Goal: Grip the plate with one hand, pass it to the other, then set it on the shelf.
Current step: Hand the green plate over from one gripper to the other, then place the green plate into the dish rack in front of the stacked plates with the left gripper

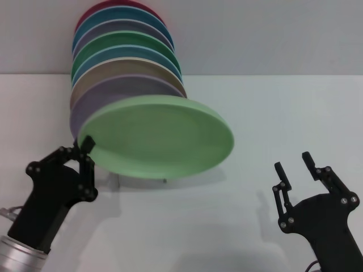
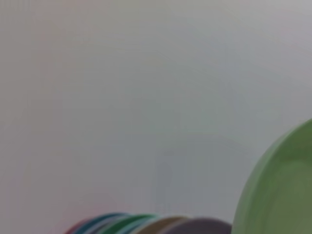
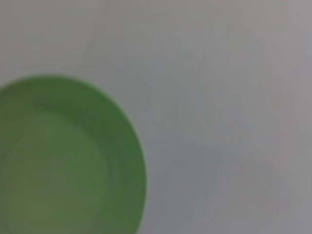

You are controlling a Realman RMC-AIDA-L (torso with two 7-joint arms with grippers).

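plates [image 1: 122, 54]: coloured row standing on edge, far left | table [image 1: 272, 107]: white | wall [image 1: 255, 34]: pale grey

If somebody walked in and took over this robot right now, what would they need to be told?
Left gripper: shut on the rim of the light-green plate, holding it tilted above the table.
Right gripper: open, empty, low on the right, apart from the plate.
Other plates stand in a row behind it; the shelf under them is mostly hidden.
Done: plate gripped and lifted.
Left: nothing shows whether a handover has happened; the plate must still go on the shelf.
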